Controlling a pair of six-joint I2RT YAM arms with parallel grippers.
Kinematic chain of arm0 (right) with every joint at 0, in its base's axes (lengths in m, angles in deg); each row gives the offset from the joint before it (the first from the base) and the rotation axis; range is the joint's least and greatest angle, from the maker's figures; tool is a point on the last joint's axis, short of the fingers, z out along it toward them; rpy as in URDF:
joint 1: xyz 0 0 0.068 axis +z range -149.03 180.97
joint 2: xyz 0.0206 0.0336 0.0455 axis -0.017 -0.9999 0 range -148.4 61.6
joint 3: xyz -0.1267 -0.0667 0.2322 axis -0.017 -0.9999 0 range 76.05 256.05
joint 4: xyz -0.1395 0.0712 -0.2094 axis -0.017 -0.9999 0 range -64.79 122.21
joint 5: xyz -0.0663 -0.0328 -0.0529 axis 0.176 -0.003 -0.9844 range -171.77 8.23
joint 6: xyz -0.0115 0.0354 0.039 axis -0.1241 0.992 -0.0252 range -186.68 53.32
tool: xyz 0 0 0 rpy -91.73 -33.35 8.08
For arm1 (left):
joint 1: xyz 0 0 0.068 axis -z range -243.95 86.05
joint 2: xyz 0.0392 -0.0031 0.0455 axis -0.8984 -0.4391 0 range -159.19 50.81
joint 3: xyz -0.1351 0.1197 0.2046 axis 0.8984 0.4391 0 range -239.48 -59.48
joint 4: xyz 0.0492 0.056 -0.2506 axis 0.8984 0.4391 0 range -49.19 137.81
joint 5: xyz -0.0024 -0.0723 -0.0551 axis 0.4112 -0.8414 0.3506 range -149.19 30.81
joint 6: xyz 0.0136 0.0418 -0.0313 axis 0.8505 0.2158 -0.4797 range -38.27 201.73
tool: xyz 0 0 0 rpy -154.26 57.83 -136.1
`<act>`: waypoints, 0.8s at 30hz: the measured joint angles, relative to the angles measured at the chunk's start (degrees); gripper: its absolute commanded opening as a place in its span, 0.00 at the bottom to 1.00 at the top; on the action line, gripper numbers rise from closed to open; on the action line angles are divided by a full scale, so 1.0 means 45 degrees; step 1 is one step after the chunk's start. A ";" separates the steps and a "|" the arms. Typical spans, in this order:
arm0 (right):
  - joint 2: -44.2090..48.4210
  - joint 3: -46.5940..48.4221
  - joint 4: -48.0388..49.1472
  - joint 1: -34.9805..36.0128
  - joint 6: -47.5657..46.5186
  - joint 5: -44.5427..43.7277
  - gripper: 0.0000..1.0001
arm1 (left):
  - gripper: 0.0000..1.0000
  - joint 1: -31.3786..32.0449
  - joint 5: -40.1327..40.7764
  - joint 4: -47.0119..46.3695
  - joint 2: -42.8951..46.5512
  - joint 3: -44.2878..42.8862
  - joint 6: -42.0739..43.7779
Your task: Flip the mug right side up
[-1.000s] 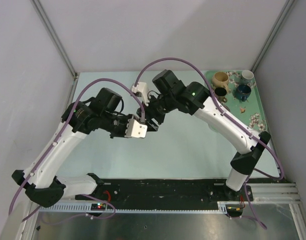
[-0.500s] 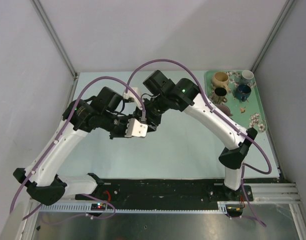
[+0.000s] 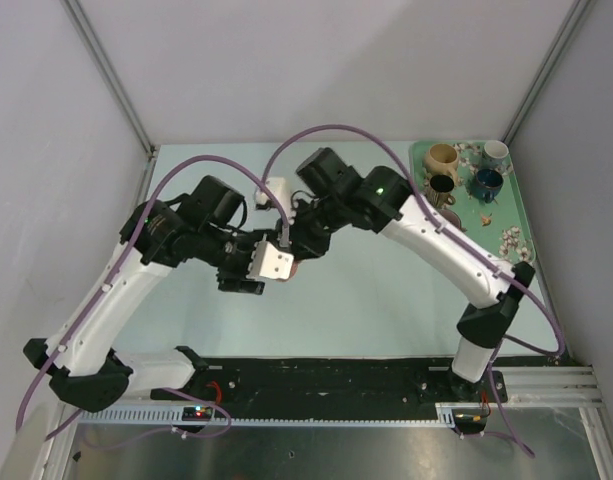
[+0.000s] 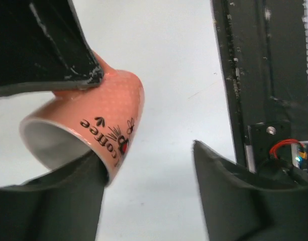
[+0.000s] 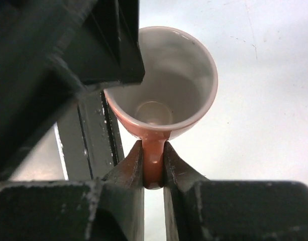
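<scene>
The mug (image 5: pixel 164 85) is salmon-orange with a white inside and black "coffee" lettering (image 4: pixel 111 135). It hangs tilted above the table between the two arms. My right gripper (image 5: pixel 154 168) is shut on its handle (image 5: pixel 154 155), and the right wrist view looks straight into its mouth. My left gripper (image 4: pixel 148 158) stands open. One of its fingers (image 4: pixel 68 201) lies just under the mug's rim and the other is well apart from the mug. From above only a pink sliver of the mug (image 3: pixel 292 268) shows under the two grippers.
A green floral tray (image 3: pixel 508 225) at the back right holds several mugs, among them a tan one (image 3: pixel 441 157) and a blue one (image 3: pixel 486 182). A black rail (image 3: pixel 336 375) runs along the near table edge. It also shows in the left wrist view, as the black rail (image 4: pixel 259 75).
My right gripper has shut on the mug's handle. My left gripper has opened and let go of the mug, shifting slightly toward the near edge.
</scene>
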 measured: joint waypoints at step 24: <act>0.9583 -1.2055 0.7582 -1.1366 0.4721 -0.6314 0.00 | 1.00 0.0005 0.2691 -0.3429 0.1229 -0.0733 -0.4736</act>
